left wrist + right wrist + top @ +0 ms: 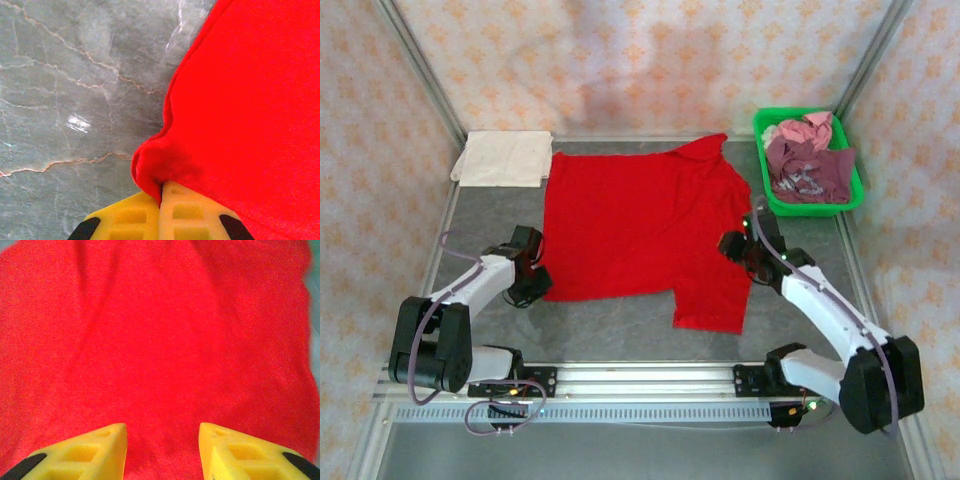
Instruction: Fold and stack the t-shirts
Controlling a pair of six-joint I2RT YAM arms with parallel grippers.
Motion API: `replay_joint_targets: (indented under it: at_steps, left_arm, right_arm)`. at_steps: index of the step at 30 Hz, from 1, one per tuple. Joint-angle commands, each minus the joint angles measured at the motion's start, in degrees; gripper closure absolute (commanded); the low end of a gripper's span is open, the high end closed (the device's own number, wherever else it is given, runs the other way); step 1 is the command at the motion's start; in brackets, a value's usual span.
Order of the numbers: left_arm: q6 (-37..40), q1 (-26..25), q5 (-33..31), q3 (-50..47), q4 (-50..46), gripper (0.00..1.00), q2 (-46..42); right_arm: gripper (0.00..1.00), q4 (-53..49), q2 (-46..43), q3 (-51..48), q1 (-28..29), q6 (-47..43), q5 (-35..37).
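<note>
Nearest us, the left gripper [161,192] is pinched closed on the near-left edge of the red t-shirt [630,215], its tips half buried in cloth. The right gripper [162,436] holds its jaws apart over the shirt's right side; we cannot tell whether it touches. The shirt lies spread on the table [610,335]. Farther back sit a folded cream-white t-shirt [505,157] at left and a green basket [812,209] of tangled t-shirts [810,170] at right.

maroon tee [810,170] print illegible, red tee [160,340] cropped

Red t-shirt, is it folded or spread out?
Spread out: the red t-shirt lies flat across the table, one edge pinched in the left hand.
</note>
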Motion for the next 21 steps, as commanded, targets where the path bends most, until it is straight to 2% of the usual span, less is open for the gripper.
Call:
replay_joint_targets:
  at_steps: [1, 5, 9, 14, 17, 21]
  left_arm:
    - [0.4, -0.2, -1.3, 1.2, 0.7, 1.00, -0.6]
    - [-0.1, -0.1, -1.1, 0.4, 1.9, 1.00, -2.0]
    - [-0.1, -0.2, 0.2, 0.1, 3.1, 1.00, -1.4]
    - [-0.1, -0.4, 0.7, -0.7, 3.9, 1.00, -1.8]
    - [-0.2, -0.4, 1.1, -1.1, 3.7, 1.00, -3.0]
    - [-0.2, -0.4, 0.4, -1.2, 2.6, 1.00, -4.8]
  right_arm:
    - [0.58, -17.0, -4.1, -3.2, 2.9, 9.5, 1.7]
    - [0.57, -28.8, -9.5, -6.8, 6.4, 18.1, 2.9]
    - [0.50, -31.9, -15.2, -12.1, 7.0, 24.5, 1.3]
    - [0.43, -22.6, -13.5, -15.8, 7.0, 26.8, -2.2]
    - [0.44, -15.9, -10.1, -17.5, 7.0, 27.9, -6.0]
    - [0.49, -13.1, -9.5, -18.3, 7.2, 28.8, -7.1]
